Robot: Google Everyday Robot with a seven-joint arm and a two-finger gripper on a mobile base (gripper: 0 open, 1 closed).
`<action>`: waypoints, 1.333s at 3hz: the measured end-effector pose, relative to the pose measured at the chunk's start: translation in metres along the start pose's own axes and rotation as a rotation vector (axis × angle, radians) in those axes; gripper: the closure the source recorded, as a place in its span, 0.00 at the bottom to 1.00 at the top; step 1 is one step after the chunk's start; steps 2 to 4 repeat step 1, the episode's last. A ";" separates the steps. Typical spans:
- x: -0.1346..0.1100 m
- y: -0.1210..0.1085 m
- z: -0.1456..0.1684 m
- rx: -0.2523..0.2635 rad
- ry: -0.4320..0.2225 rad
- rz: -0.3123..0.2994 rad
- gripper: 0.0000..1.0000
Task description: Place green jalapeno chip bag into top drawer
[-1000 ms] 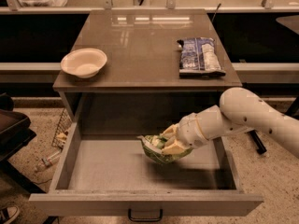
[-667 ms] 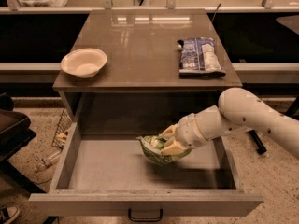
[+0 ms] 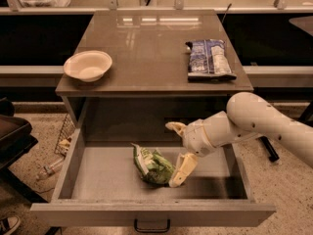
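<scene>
The green jalapeno chip bag [image 3: 153, 165] is a crumpled light-green foil bag lying on the flat bottom of the open top drawer [image 3: 98, 173], near its middle. My gripper [image 3: 176, 154] is inside the drawer just right of the bag, with its fingers spread wide apart. One finger [image 3: 182, 169] hangs down beside the bag's right edge; the other [image 3: 175, 127] points back-left above it. The gripper holds nothing. The drawer's dark handle [image 3: 152, 226] shows on its front.
On the cabinet top [image 3: 156, 48] sit a white bowl [image 3: 88, 65] at the left and a flat blue-and-white bag [image 3: 209, 58] at the right. A dark chair edge [image 3: 12, 141] stands left of the drawer. Litter and a bottle [image 3: 49, 168] lie on the floor.
The gripper has opened and let go of the green bag, which now lies on the drawer bottom. The bag has shifted a little to the left of the fingers.
</scene>
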State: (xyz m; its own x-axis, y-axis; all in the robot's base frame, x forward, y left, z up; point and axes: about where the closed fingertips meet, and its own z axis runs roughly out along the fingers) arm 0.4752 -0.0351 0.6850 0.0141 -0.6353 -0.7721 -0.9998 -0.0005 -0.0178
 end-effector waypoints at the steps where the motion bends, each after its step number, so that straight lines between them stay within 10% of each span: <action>1: 0.000 0.000 0.000 0.000 0.000 0.000 0.00; 4: 0.000 0.000 0.000 0.000 0.000 0.000 0.00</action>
